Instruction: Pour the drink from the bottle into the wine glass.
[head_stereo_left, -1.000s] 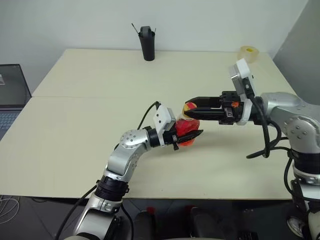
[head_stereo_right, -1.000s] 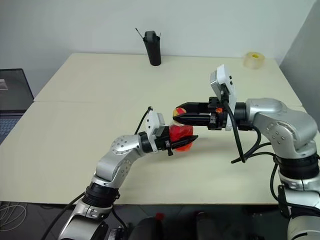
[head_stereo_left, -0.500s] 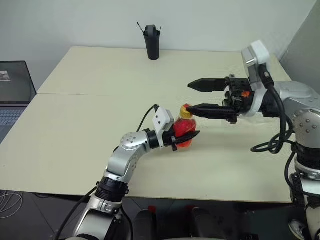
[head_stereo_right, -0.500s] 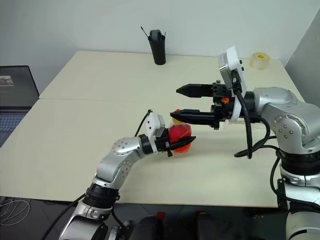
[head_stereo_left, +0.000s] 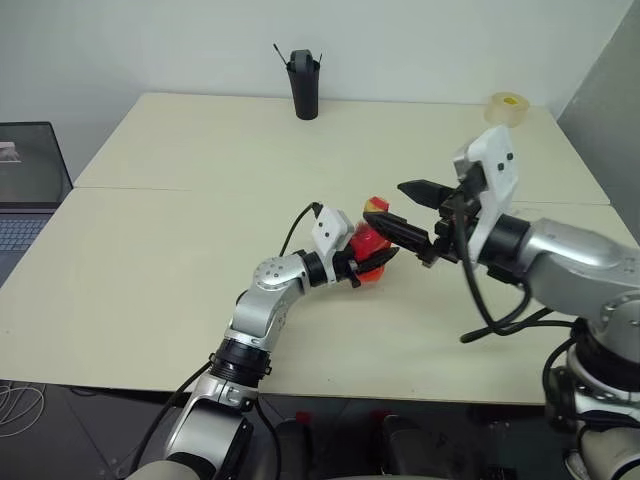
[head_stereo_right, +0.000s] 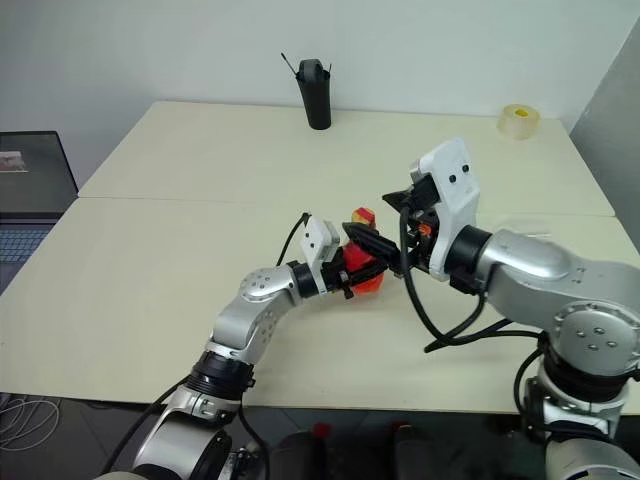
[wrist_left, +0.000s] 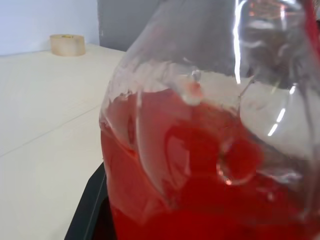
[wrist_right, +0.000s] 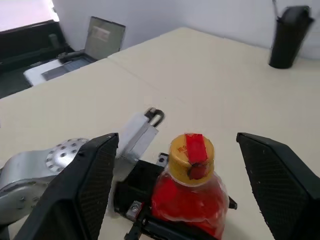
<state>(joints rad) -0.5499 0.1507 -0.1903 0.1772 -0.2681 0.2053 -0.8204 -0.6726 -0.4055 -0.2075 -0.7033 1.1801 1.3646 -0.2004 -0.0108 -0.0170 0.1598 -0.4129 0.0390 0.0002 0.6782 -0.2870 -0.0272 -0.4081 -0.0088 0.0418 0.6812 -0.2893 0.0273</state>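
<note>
The bottle (head_stereo_left: 369, 247) shows little of its body at the middle of the frame, being covered by the left gripper (head_stereo_left: 372, 262); in the left wrist view its neck and cap are cut off by the top edge

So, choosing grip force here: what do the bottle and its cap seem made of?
The bottle: probably thin clear plastic, glossy, with highlights and soft ribbing over the red drink. Its cap: likely matte yellow plastic, with what looks like a red strip across the top.
</note>
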